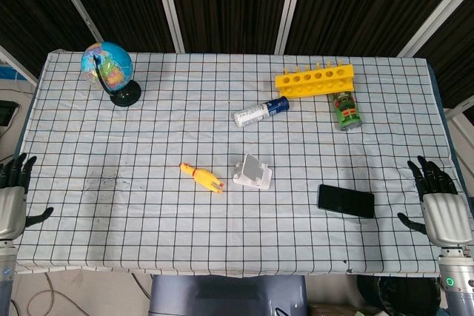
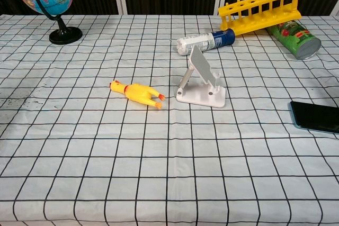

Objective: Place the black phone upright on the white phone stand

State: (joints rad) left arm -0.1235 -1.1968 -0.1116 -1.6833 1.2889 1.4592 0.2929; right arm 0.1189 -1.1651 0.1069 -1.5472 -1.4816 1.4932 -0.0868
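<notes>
The black phone point(image 1: 346, 200) lies flat on the checked tablecloth at the right; its left end shows at the chest view's right edge point(image 2: 315, 116). The white phone stand point(image 1: 252, 172) stands near the table's middle, its tilted back plate empty point(image 2: 202, 79). My right hand point(image 1: 443, 209) hovers at the table's right edge, to the right of the phone, fingers spread and holding nothing. At the left edge my left hand point(image 1: 12, 201) is likewise open and empty. Neither hand appears in the chest view.
A yellow rubber chicken point(image 1: 201, 177) lies left of the stand. Behind are a white and blue tube point(image 1: 261, 112), a yellow test tube rack point(image 1: 315, 81), a green can point(image 1: 345, 110), and a globe point(image 1: 109, 70) at the far left.
</notes>
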